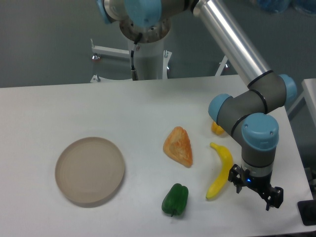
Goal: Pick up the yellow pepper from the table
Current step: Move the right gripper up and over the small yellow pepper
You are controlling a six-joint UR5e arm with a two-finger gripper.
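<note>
The gripper [256,190] hangs spread wide and empty at lower right, while the yellow pepper [217,128] peeks out behind the arm's elbow [232,111].

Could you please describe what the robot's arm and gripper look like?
The arm has silver tube links, grey joint housings and light blue caps. A black cable runs down its white base column. The gripper is small and black with two dark fingers.

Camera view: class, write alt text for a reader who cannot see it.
A robot arm's gripper hovers beside a banana on a white table, while the yellow pepper sits half hidden behind the arm. An orange wedge, green pepper and round plate lie nearby.
</note>
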